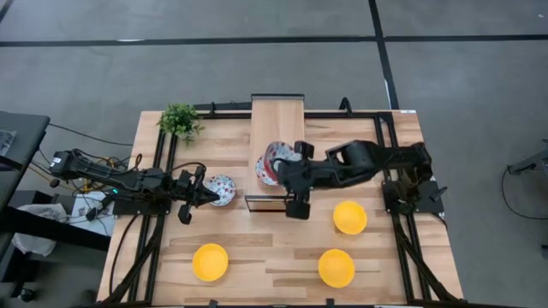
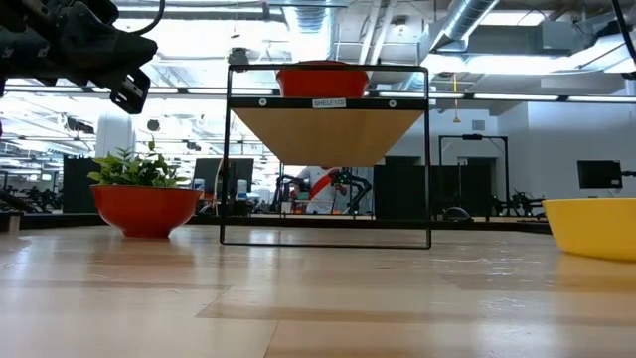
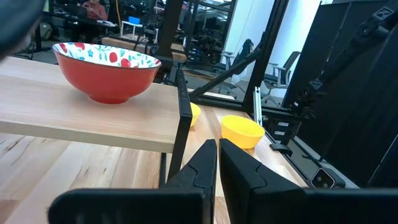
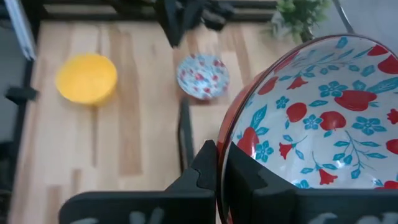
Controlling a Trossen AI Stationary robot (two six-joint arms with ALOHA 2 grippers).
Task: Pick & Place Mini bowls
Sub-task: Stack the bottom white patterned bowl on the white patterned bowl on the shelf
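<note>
Right gripper clamped on floral bowl rim over the shelf; left gripper pinched together beside another floral bowl.

Right gripper seemingly pinches a floral bowl over the shelf.

Open tabletop lies between the yellow bowls.

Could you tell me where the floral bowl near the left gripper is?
The floral bowl sits on the table's left half, just beside the left gripper, left of the shelf.
</note>
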